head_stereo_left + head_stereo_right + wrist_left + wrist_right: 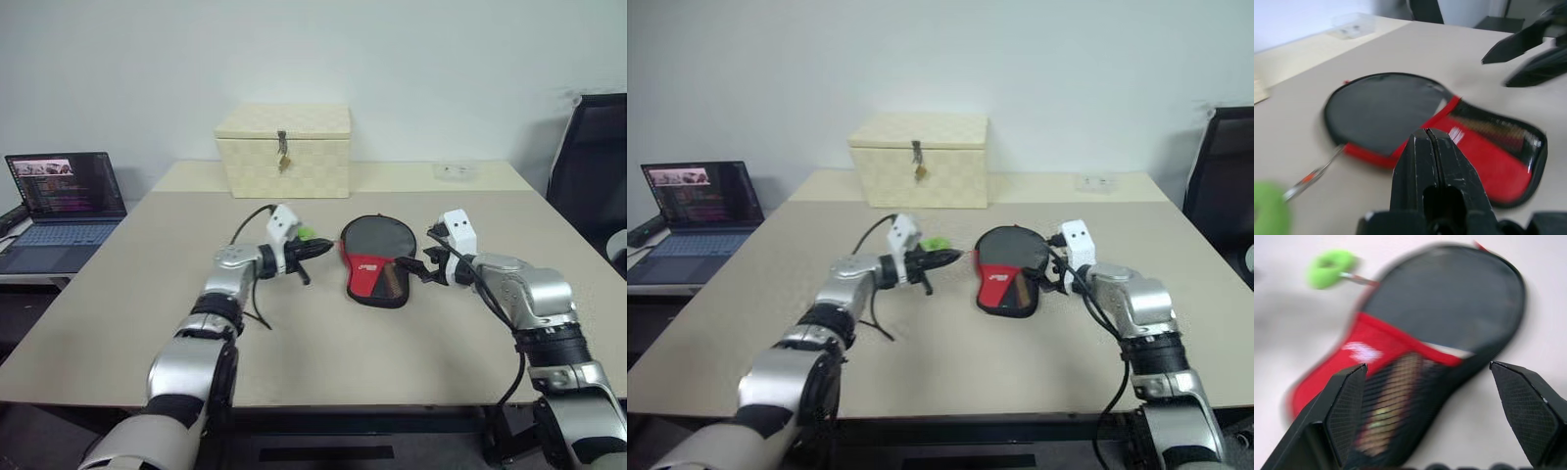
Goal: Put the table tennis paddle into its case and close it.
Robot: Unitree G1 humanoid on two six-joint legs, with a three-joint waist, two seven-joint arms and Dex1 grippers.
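Left gripper [315,248]: sitting lower centre-left of the head view, fingers pressed fully together and gripping nothing, tips pointing toward the case with a small gap between.
Right gripper [419,264]: sitting lower centre-right, fingers [1347,406] spread wide and holding nothing, one over the case's narrow handle end, the other off its right edge, touching neither side as far as the wrist view is showing.
Case [374,257]: lying flat at the middle of the frame, black round end toward the top, red part with white logo and mesh pocket toward the bottom, between the two grippers.
Zipper charm [306,233]: green fuzzy piece lying just left of the case's round end, on a thin pull, just behind the left gripper.
Paddle: a pale handle shape is showing through the mesh pocket; whether the case is zipped closed cannot be told.
Table [411,343]: bare surface lying open below the case down to the near edge and to the right.
Cream box [284,150]: standing at upper centre, latched, well apart from the case.
Laptop [64,206]: standing open at the left edge of the frame, off the table.
Black chair [593,171]: standing at the right edge, beyond the table's corner.
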